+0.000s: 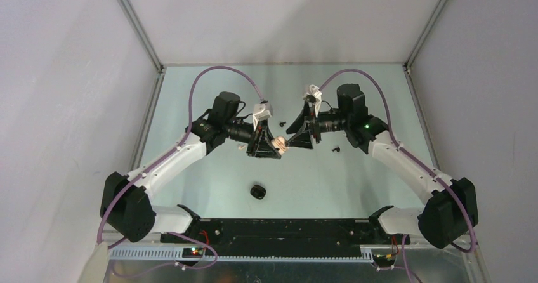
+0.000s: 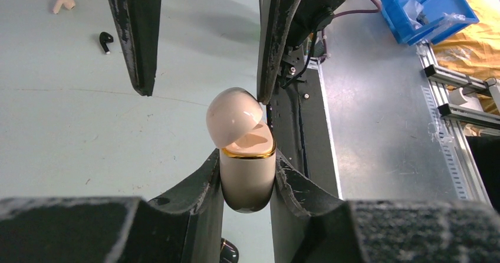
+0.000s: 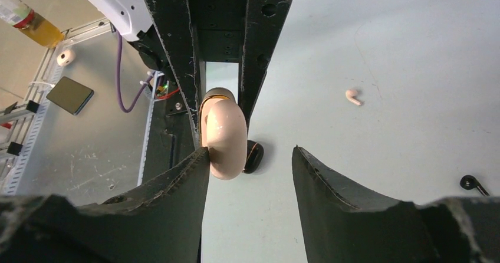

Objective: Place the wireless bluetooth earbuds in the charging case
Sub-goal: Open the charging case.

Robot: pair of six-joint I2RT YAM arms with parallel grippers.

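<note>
Earbuds [image 1: 282, 123] [image 1: 335, 149] [image 3: 352, 96] four, two black; cream case [image 2: 247, 177] one; black case [image 1: 257, 191] one.

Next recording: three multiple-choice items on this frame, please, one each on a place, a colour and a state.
1. Where is the black case?
A. on the table
B. in a blue bin
C. on top of an arm
2. What colour is the held case in the left gripper?
A. black
B. cream
C. blue
3. The held case's lid is:
A. shut
B. missing
C. open
Key: 1 A, it lies on the tabletop near the arm bases; 2 B, its shell is cream; 3 C, the lid is tipped up.
</note>
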